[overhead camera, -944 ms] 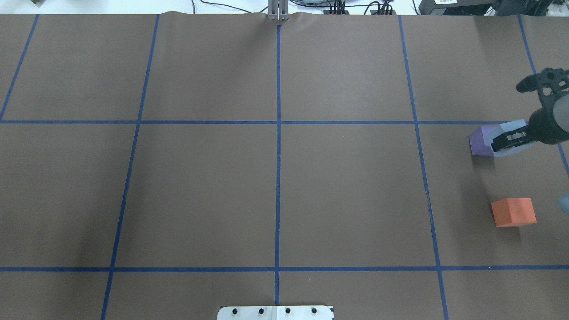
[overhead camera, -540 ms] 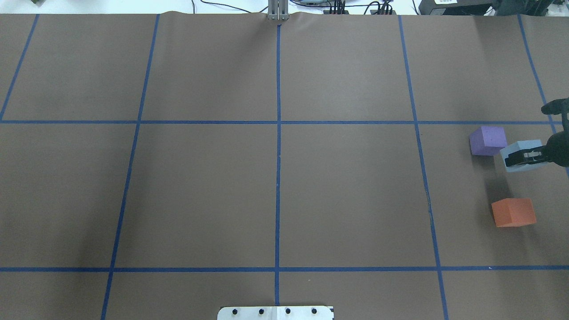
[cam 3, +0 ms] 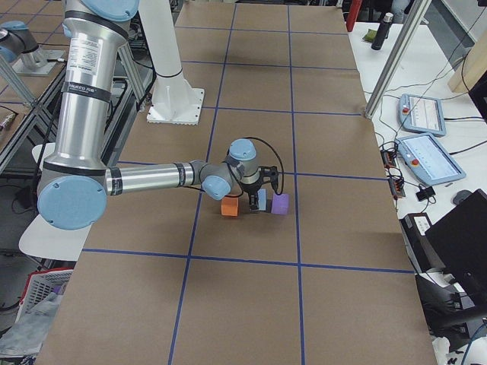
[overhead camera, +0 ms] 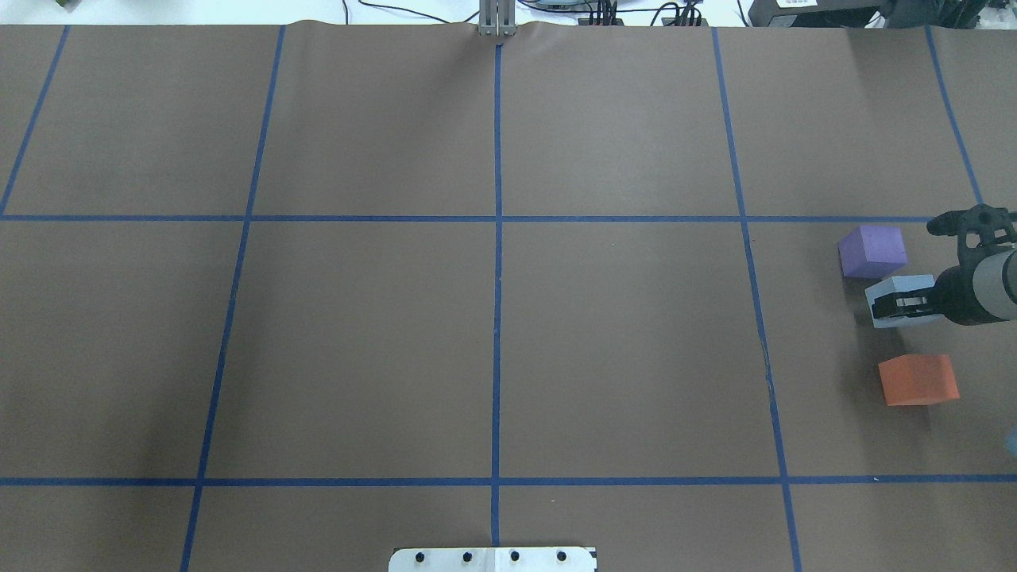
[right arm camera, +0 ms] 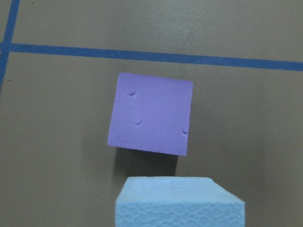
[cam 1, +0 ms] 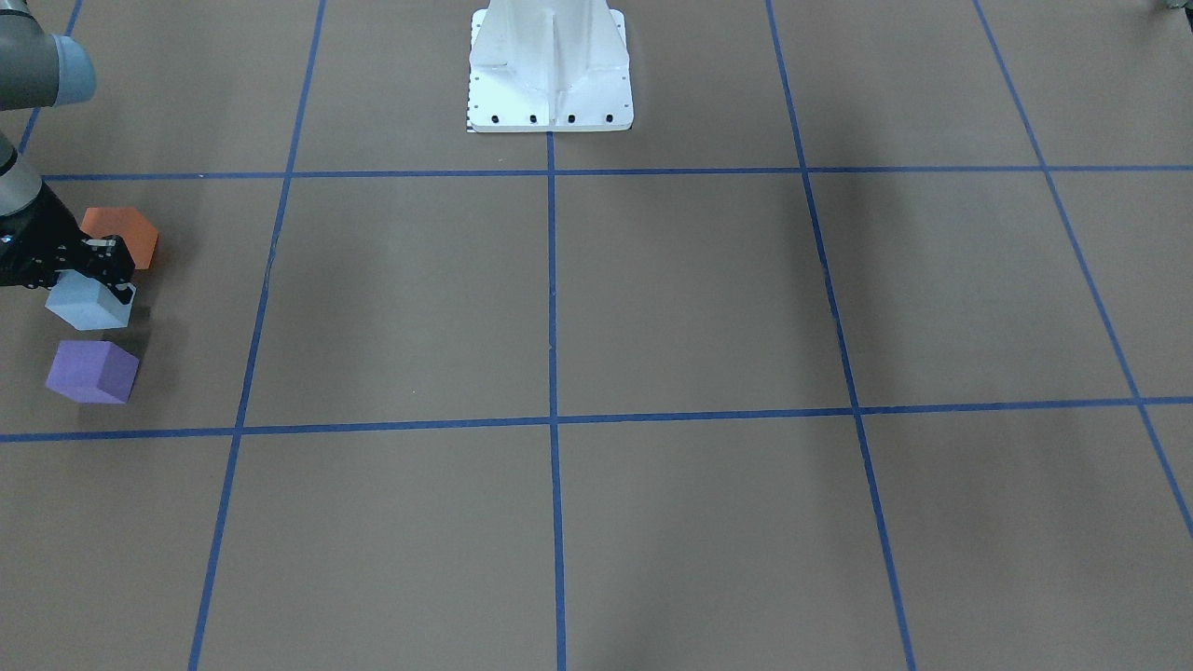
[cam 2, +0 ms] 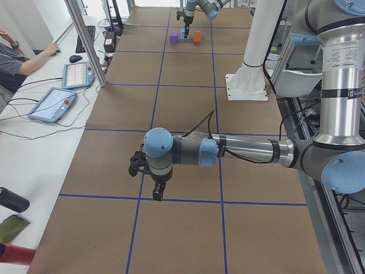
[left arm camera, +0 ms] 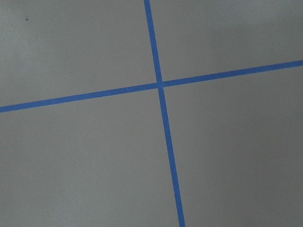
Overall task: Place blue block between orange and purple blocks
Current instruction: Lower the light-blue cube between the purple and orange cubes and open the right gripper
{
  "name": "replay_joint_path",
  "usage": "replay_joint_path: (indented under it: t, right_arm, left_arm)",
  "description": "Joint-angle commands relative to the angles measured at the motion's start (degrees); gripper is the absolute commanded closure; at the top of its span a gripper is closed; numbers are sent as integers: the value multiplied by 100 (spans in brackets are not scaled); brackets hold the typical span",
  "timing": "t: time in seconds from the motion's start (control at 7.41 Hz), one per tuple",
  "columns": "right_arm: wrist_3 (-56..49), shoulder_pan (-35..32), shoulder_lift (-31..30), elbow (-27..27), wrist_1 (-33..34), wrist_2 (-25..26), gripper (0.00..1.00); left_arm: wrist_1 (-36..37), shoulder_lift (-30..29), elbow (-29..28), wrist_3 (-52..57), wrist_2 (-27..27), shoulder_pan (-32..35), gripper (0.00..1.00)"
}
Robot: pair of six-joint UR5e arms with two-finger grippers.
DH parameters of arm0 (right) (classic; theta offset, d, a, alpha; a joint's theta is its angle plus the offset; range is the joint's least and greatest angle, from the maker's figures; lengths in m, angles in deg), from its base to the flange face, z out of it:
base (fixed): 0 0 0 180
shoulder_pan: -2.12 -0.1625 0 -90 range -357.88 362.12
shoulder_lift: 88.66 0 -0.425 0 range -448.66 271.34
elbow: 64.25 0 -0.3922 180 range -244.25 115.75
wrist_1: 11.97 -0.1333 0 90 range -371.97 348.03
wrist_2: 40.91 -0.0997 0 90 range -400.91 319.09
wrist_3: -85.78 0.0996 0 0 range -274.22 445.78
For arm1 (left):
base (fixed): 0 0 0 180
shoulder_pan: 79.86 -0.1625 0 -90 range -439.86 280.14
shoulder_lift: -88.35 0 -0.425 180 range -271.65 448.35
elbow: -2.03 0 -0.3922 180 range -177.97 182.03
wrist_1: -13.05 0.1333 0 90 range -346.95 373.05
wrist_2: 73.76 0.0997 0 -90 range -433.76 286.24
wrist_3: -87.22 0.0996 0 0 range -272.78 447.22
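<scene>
My right gripper (overhead camera: 894, 304) is shut on the light blue block (overhead camera: 898, 284) and holds it low in the gap between the purple block (overhead camera: 872, 251) and the orange block (overhead camera: 918, 380), touching neither. I cannot tell whether it rests on the table. The front-facing view shows the blue block (cam 1: 86, 306) between orange (cam 1: 121, 233) and purple (cam 1: 91, 371). The right wrist view shows the purple block (right arm camera: 150, 115) just beyond the blue block (right arm camera: 180, 201). My left gripper (cam 2: 151, 177) shows only in the exterior left view, over bare table; I cannot tell whether it is open or shut.
The brown table cover carries a grid of blue tape lines (overhead camera: 497, 218). The white robot base (cam 1: 550, 65) stands at the table's near edge. The blocks lie close to the table's right end. An operator's tablets (cam 2: 54, 103) lie beyond the far edge.
My right gripper has carried the blue block from over the purple block back towards the robot, into the gap between the purple and orange blocks. Those two blocks have not moved.
</scene>
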Motion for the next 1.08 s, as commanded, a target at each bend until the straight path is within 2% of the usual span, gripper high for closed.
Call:
replay_joint_path:
  t: [0.0,0.27,0.4,0.67,0.81,0.94]
  right_arm:
    - [-33,134,-1,-27,-4,133,1]
    - [-112,108,8,42,13,54,1]
    - [-304,-14,-9,121,65,-146,1]
    - [-1364,-977,-62,131,231,-935,1]
    - [-2030,-1574,-71,131,494,-1444,0]
    - [-2890,-2145,-71,140,914,-1710,0]
  left_arm:
    - [-8,0,-7,0,1,2,0]
    - [0,0,2,0,1,2,0]
    - [0,0,2,0,1,-6,0]
    - [0,0,2,0,-8,2,0]
    - [0,-9,10,0,-8,2,0]
    - [0,0,28,0,1,2,0]
